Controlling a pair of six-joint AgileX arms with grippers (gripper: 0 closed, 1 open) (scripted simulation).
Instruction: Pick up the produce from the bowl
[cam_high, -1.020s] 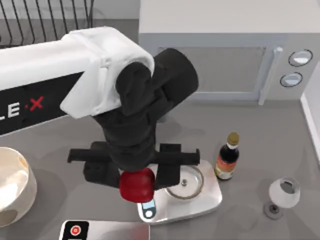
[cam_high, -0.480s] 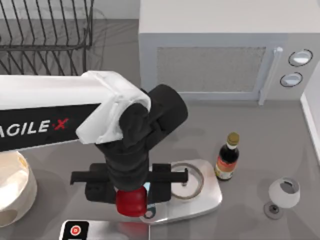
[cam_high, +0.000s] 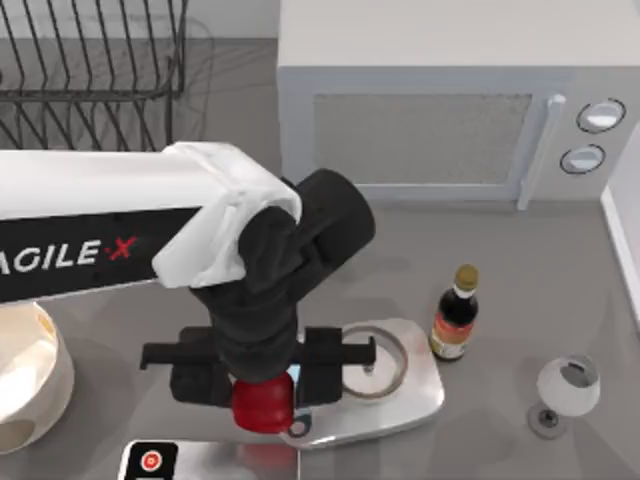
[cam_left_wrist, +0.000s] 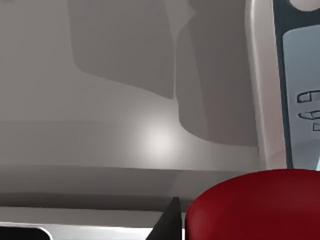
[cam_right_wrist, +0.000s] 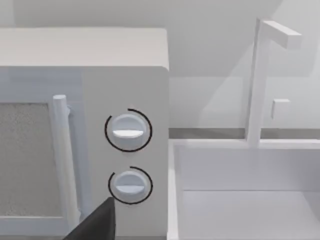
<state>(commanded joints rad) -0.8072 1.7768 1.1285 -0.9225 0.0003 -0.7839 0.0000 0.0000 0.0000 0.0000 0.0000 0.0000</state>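
**Red fruit held clear of the bowl, over the near edge of the scale**

The left gripper (cam_high: 262, 385) is clenched on the red fruit (cam_high: 262, 402), which hangs below its black fingers near the front of the table. In the left wrist view the fruit (cam_left_wrist: 255, 205) bulges in close, with one dark fingertip (cam_left_wrist: 170, 222) beside it. Just under and in front of the gripper lies a white device with a red button (cam_high: 151, 461), close to the fruit. Touching distance behind and to the right of the gripper sits the steel scale (cam_high: 400, 395), its round pan (cam_high: 375, 362) partly hidden by the gripper body. The bowl (cam_high: 35, 385) rests well to the left of the gripper at the table's left edge, apart from the fruit. Farther right of the gripper, past the scale, a dark sauce bottle (cam_high: 455, 315) stands upright, and beyond it a small wine glass (cam_high: 565, 390). Behind the gripper stands the microwave (cam_high: 450, 130), with a wire rack (cam_high: 90, 70) at the back left. The right wrist view faces the microwave's two dials (cam_right_wrist: 128, 131) and a white sink (cam_right_wrist: 245, 190); whether the right gripper is open or clenched cannot be told.
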